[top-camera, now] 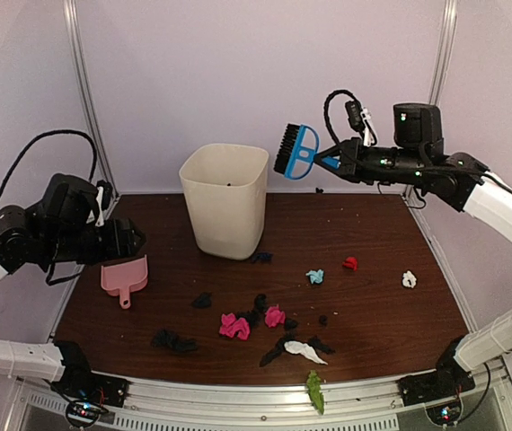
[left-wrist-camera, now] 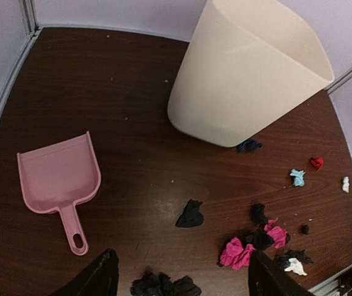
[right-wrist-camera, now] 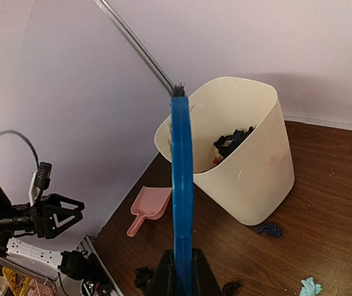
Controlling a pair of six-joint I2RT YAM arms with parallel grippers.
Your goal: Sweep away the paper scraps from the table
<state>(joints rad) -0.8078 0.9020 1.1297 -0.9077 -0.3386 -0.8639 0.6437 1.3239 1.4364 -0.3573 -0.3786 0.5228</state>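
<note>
Here paper scraps (left-wrist-camera: 190, 214) lie ahead of the left gripper (left-wrist-camera: 182, 274) (jaws spread)

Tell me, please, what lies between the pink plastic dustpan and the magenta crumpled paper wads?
One black crumpled paper wad sits on the dark wood table between the pink plastic dustpan and the magenta paper wads, clearest in the left wrist view.

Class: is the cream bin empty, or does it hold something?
Not empty. The right wrist view looks past the bin's rim onto black scraps inside, with some red.
</note>
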